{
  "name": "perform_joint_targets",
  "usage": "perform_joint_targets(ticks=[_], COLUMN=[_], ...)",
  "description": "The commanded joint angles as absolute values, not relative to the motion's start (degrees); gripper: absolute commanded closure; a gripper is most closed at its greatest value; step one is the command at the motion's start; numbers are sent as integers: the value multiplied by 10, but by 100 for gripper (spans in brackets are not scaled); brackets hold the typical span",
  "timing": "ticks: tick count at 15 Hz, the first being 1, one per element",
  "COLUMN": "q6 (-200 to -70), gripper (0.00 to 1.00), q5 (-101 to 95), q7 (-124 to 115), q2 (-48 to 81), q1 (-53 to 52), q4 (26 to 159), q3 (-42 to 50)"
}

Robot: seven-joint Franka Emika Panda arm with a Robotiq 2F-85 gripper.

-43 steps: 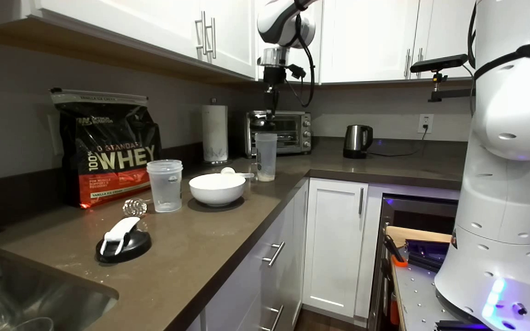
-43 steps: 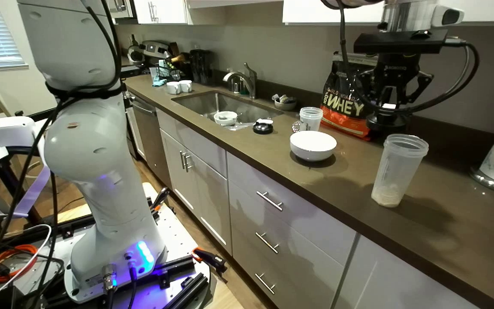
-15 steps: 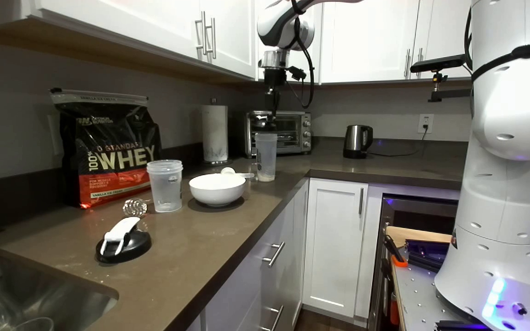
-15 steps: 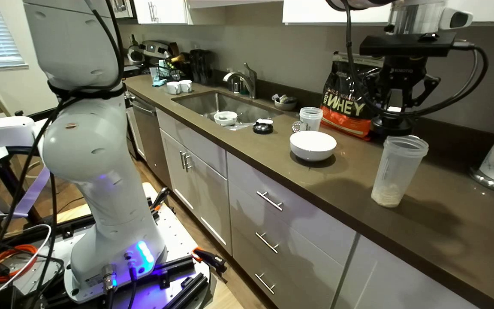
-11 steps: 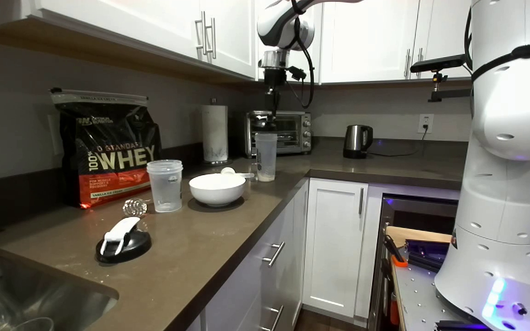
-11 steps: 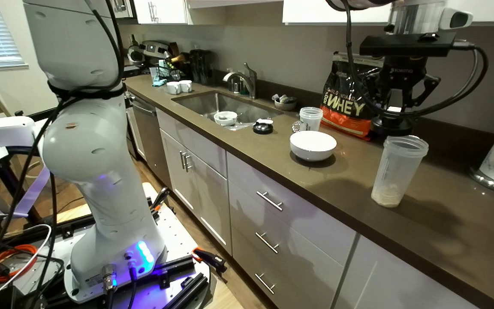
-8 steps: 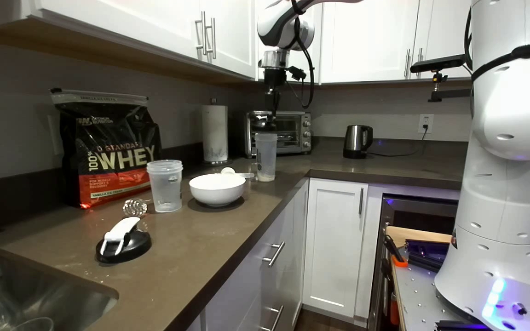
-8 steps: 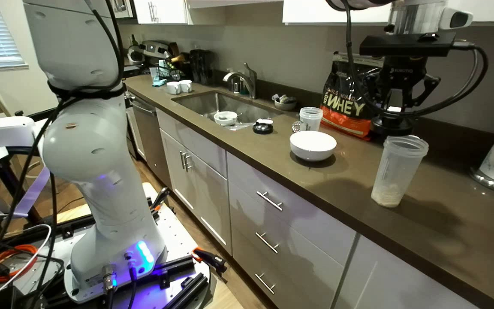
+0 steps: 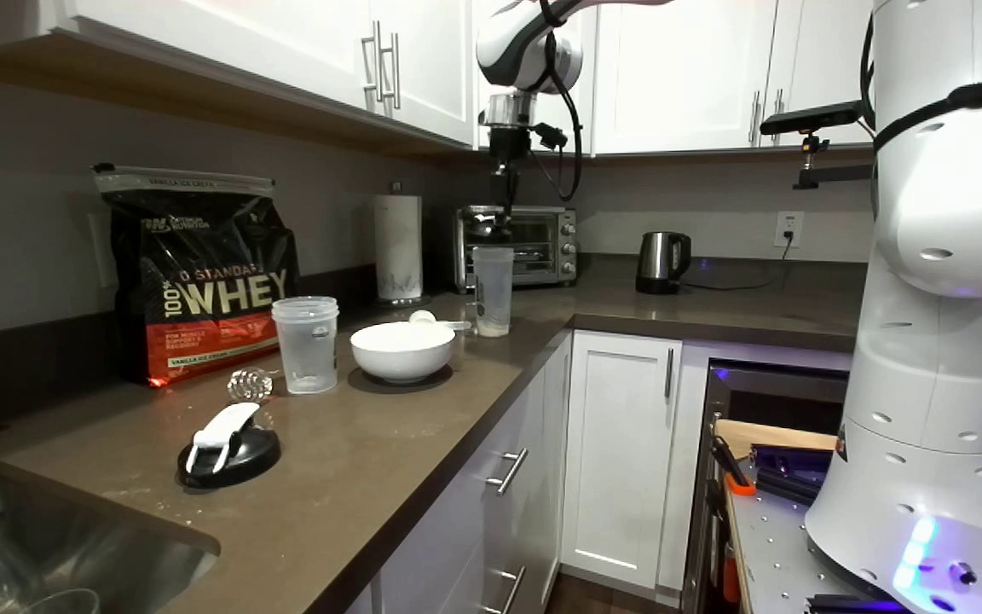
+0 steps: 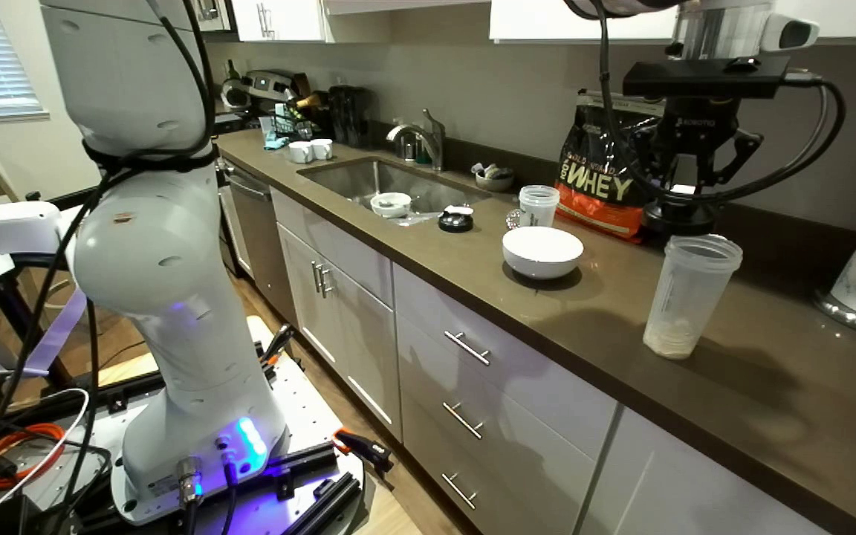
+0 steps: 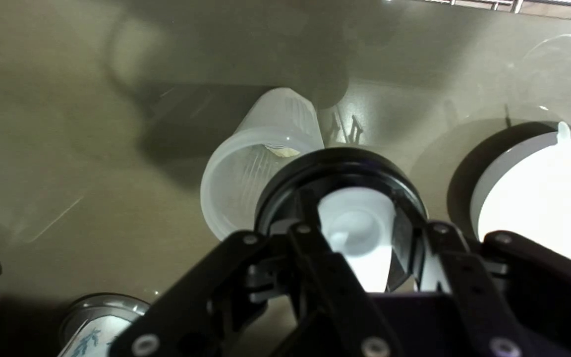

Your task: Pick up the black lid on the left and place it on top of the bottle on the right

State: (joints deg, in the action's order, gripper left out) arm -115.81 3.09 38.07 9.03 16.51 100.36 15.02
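My gripper (image 10: 684, 182) is shut on a round black lid (image 10: 677, 217) with a white flip cap. The wrist view shows the lid (image 11: 340, 161) between the fingers (image 11: 360, 210). The bottle (image 10: 692, 293), tall and translucent with pale powder at its bottom, stands upright on the counter. In an exterior view the lid (image 9: 487, 227) hangs a little above the bottle (image 9: 493, 290). In the wrist view the lid covers one side of the bottle's mouth (image 11: 231, 183), so it looks off-centre. A second, alike black lid (image 9: 231, 456) lies near the sink; it also shows here (image 10: 455, 221).
A white bowl (image 10: 543, 253), a shorter clear cup (image 9: 306, 345) and a wire whisk ball (image 9: 250, 385) stand on the counter. A whey bag (image 9: 201, 273), paper-towel roll (image 9: 399, 247) and toaster oven (image 9: 534, 247) are along the wall. A sink (image 10: 368, 178) lies beyond.
Since the oldest frames my gripper has shifted slightly with the lid, a little right and down in an exterior view. Over the last second nothing has visibly moved.
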Motion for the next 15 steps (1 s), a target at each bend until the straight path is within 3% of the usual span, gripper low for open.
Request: perform_joint_targets(ticks=[1,15], q6=[-1152,-1107], gripper=[87,87], q5=[34,52], q7=[368,328], q2=[106,176], q1=[177,218], q4=[984,894], q3=[146,139])
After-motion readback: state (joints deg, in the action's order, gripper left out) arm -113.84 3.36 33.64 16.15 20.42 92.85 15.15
